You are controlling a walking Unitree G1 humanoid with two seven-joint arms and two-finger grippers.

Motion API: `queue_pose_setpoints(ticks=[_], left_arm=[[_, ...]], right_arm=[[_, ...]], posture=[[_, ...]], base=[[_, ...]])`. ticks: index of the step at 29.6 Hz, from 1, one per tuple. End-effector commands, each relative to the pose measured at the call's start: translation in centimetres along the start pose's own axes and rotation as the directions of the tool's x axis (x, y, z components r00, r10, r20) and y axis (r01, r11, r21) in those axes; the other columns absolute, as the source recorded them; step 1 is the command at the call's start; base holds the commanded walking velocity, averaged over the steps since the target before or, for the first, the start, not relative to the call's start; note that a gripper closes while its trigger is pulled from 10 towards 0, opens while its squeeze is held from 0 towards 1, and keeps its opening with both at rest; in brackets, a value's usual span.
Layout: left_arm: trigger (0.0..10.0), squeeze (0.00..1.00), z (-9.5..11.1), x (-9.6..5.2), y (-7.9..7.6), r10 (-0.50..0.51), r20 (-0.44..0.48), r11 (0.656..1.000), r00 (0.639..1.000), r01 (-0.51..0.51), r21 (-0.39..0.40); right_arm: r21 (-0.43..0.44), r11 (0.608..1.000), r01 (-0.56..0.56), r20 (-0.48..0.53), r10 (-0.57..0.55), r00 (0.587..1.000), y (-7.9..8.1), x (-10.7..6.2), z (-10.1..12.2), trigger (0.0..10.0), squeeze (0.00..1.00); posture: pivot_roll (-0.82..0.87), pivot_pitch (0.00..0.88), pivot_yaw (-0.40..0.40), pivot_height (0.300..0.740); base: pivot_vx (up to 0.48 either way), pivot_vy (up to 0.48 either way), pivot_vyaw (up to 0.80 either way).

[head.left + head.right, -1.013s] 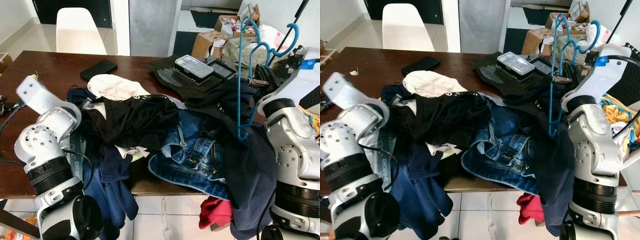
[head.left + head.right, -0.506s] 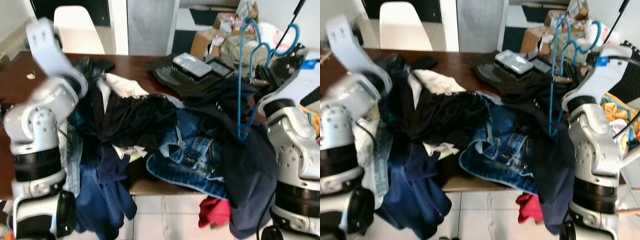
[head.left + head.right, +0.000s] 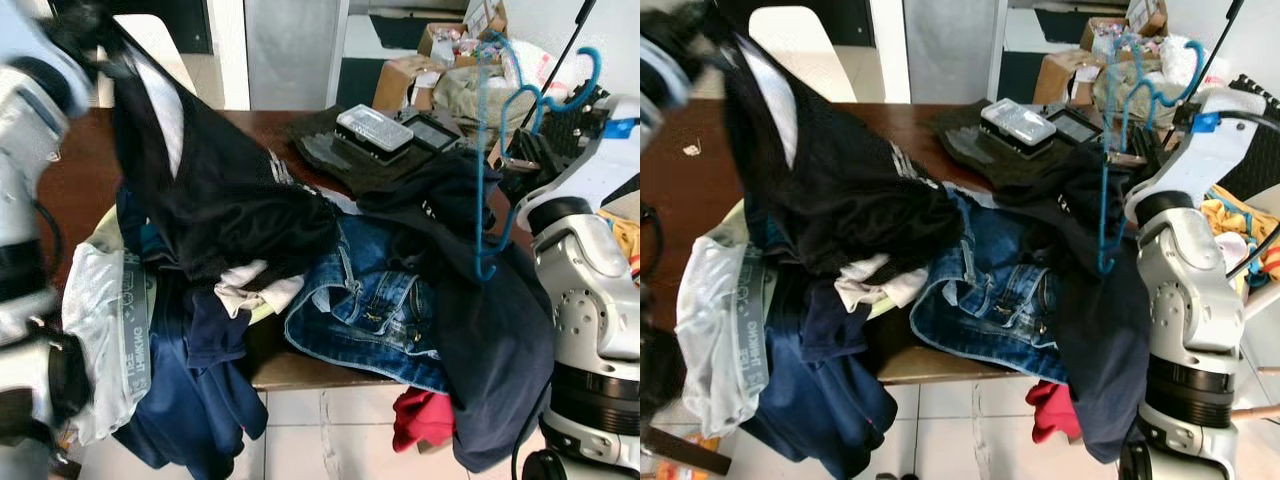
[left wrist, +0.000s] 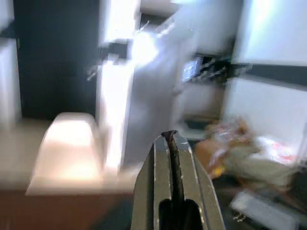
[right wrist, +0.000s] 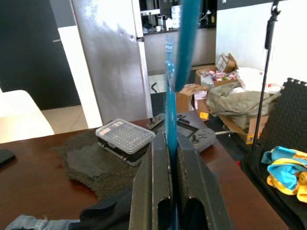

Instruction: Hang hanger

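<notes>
Right wrist view has the right gripper (image 5: 169, 143) with its two black fingers pressed together on the thin blue hanger (image 5: 169, 115), whose bar runs straight up between them and out of the top of the picture. Beyond it stand a clear plastic box (image 5: 123, 135) on a dark mat, a controller (image 5: 194, 136) and the brown table (image 5: 38, 191). In the eye views that hanger (image 3: 487, 170) is held upright at the table's right edge, its hooked top (image 3: 560, 85) in the air near a black stand pole (image 3: 575, 30), and a dark navy garment (image 3: 495, 330) droops behind it over the table edge. The left gripper (image 4: 172, 143) looks closed in its own wrist view, fingers together with only a narrow slit between; that picture is blurred, so whether cloth is pinched there cannot be told, though the left eye view shows a black garment (image 3: 215, 190) lifted high on the left side towards the left arm (image 3: 25, 110). Below lie blue jeans (image 3: 375, 300), a white waistband piece (image 3: 105, 340) and a red cloth (image 3: 425, 420) under the table. As for progress, the hanger is grasped and raised but rests on no rail or hook, so the hanging itself seems still to do. The right wrist view gives the clamp on the bar plainly, which the eye views show only small; the eye views give the hanger's whole outline.
</notes>
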State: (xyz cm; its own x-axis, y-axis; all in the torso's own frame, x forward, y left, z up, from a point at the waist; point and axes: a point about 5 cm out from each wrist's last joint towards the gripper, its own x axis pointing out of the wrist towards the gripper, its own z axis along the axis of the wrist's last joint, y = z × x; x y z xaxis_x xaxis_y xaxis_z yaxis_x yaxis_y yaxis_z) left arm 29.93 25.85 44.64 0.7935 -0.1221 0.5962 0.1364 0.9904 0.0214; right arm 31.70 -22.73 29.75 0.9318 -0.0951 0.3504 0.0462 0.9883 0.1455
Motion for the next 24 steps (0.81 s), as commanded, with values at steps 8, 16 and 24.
queue_pose_setpoints(ticks=[8, 16, 24], left_arm=[[0.0, 0.00, -6.0, -4.3, -11.2, -0.702, -0.152, 0.712, 0.696, 0.693, -0.112], [0.0, 0.00, -8.5, -7.2, -13.8, -0.831, -0.220, 0.552, 0.511, 0.808, -0.209], [0.0, 0.00, -15.9, -14.4, -16.7, -0.841, -0.501, 0.418, 0.203, 0.831, -0.366]], right_arm=[[-0.021, 1.000, 0.002, 0.004, -0.002, 1.000, -0.3, -0.1, 0.3, 10.0, 0.00], [-0.020, 1.000, -0.001, 0.001, 0.001, 1.000, -0.2, -0.1, 0.2, 10.0, 0.00], [-0.019, 1.000, -0.003, -0.007, 0.003, 1.000, -0.1, -0.2, 0.1, 10.0, 0.00]], posture=[[0.08, 0.143, -0.017, 0.740], [0.09, 0.142, -0.016, 0.740], [0.09, 0.159, -0.017, 0.740]], base=[[0.000, 0.000, 0.00], [0.000, 0.000, 0.00], [0.000, 0.000, 0.00]])
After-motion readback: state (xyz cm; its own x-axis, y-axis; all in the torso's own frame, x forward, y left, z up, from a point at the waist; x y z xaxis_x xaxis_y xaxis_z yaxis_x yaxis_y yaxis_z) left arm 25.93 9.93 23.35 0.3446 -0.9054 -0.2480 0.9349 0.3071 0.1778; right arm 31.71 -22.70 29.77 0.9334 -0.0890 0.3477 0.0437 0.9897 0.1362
